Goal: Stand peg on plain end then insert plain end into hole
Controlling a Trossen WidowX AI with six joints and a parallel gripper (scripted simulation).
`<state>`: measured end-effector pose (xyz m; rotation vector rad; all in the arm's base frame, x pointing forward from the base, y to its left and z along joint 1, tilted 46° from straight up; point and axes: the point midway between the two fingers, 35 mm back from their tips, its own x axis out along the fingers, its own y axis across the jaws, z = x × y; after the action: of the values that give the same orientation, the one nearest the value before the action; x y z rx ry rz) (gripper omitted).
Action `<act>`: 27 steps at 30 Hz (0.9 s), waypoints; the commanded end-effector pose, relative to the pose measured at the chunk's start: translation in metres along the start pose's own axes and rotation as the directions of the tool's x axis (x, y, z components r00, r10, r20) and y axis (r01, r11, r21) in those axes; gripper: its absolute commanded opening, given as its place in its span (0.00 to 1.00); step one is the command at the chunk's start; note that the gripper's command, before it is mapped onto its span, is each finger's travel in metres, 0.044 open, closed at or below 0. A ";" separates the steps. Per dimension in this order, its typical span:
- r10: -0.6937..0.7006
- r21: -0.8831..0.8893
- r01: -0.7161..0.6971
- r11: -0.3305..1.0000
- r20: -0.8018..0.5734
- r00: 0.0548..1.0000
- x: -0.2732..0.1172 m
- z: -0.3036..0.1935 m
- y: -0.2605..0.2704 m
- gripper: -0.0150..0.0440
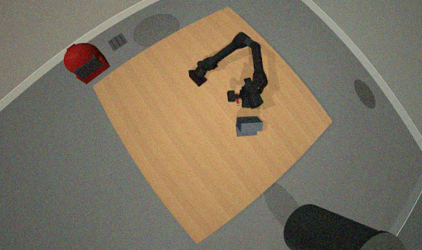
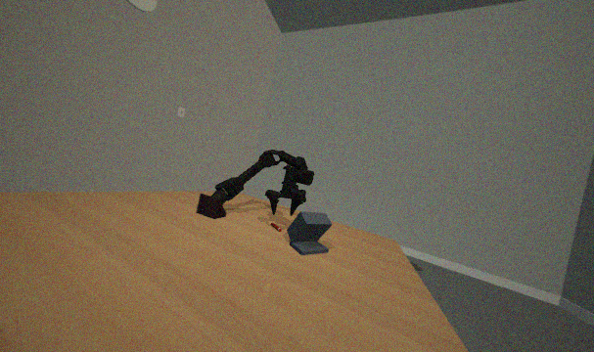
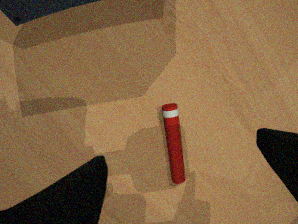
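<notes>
The red peg [image 1: 238, 101] [image 2: 276, 227] [image 3: 174, 145] lies flat on the table, with its white band [image 3: 170, 114] near the end towards the sloped panel. Its plain end points back the other way. The blue-grey sloped panel [image 1: 250, 126] [image 2: 309, 224] [image 3: 45, 7] stands on the table just beyond the peg; only its dark lower edge shows in the wrist view, and its hole is not visible in any view. My gripper [image 2: 283, 214] [image 3: 183, 151] is open and empty, pointing down above the peg. In the wrist view the peg lies between the two spread fingers, touching neither.
The wooden table [image 1: 169, 139] [image 2: 130, 274] carries the arm's base [image 1: 197, 77] [image 2: 211, 206]. The panel has a low foot [image 2: 309, 247] on the side away from the gripper. A red object [image 1: 85, 60] and a large black cylinder [image 1: 322, 226] are beyond the table's edges.
</notes>
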<state>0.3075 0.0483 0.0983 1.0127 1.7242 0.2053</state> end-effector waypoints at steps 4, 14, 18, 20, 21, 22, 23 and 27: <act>0.002 0.008 -0.002 1.000 -0.005 1.000 0.013 0.000 0.000 1.00; 0.002 0.008 -0.002 1.000 -0.004 1.000 0.029 0.000 0.000 1.00; 0.003 0.008 -0.003 1.000 -0.005 1.000 0.035 0.000 0.000 1.00; 0.003 0.008 -0.003 1.000 -0.005 1.000 0.038 0.000 0.000 1.00; 0.003 0.008 -0.003 1.000 -0.005 1.000 0.040 0.000 0.000 1.00; 0.003 0.008 -0.003 1.000 -0.005 1.000 0.042 0.000 0.000 1.00; 0.003 0.008 -0.003 1.000 -0.005 1.000 0.043 0.000 0.000 1.00; 0.004 0.008 -0.004 1.000 -0.005 1.000 0.050 0.000 0.000 1.00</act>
<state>0.3059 0.0792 0.0683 1.0139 1.7241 0.2056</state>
